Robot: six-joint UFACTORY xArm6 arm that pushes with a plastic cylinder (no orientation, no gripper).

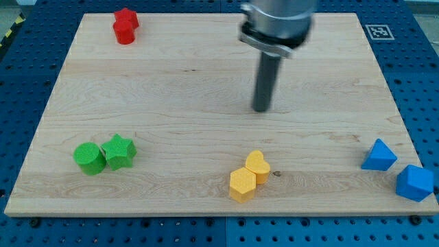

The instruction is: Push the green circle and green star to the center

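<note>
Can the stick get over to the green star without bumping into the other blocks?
Probably yes. My tip sits near the board's middle, and the green star lies toward the view's bottom left, touching the green circle. Only bare wood lies between them; the yellow blocks sit off that path.

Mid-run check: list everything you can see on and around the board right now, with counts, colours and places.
green circle: 1, green, lower left, touching the star
green star: 1, green, lower left, on the circle's right
red blocks: 2, red, top left, pressed together; shapes unclear
yellow heart: 1, yellow, bottom centre
yellow hexagon: 1, yellow, bottom centre, touching the heart
blue blocks: 2, blue, lower right; the outer one overhangs the board edge
board: 1, light wood, fills the view
pegboard: 1, blue, around the board
marker tag: 1, black and white, top right corner
rod: 1, dark, upper centre
my tip: near the centre, far from the green pair, touching no block
</note>
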